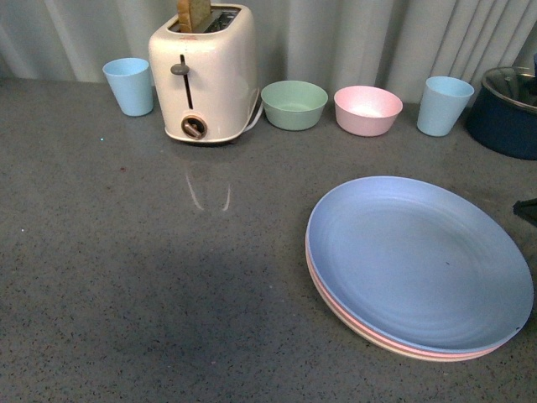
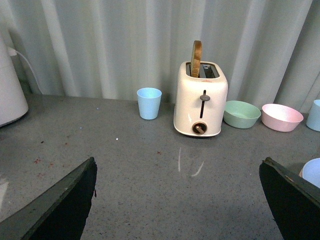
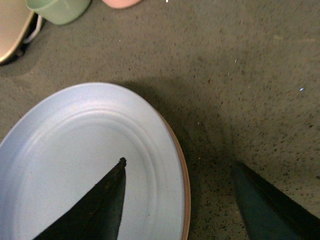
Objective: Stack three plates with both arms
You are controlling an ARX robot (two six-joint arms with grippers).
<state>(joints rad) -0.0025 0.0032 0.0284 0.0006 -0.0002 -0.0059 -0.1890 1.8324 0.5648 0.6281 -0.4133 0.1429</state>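
The three plates lie stacked at the front right of the grey counter. The light blue plate [image 1: 419, 260] is on top, with the pink plate's rim [image 1: 369, 334] and the cream plate's rim [image 1: 401, 351] showing beneath it. My right gripper [image 3: 179, 162] is open above the stack's edge. One finger [image 3: 100, 205] hangs over the blue plate [image 3: 65, 165] and the other [image 3: 270, 200] over bare counter, with the pink rim [image 3: 186, 190] between them. My left gripper [image 2: 177, 200] is open over bare counter with nothing between its fingers. A sliver of the blue plate [image 2: 312, 172] shows beside it.
Along the back stand a light blue cup [image 1: 130, 86], a cream toaster [image 1: 204, 75] with toast in it, a green bowl [image 1: 294, 104], a pink bowl [image 1: 367, 110], another blue cup [image 1: 444, 105] and a dark blue pot [image 1: 508, 113]. A white appliance [image 2: 10, 85] stands far left.
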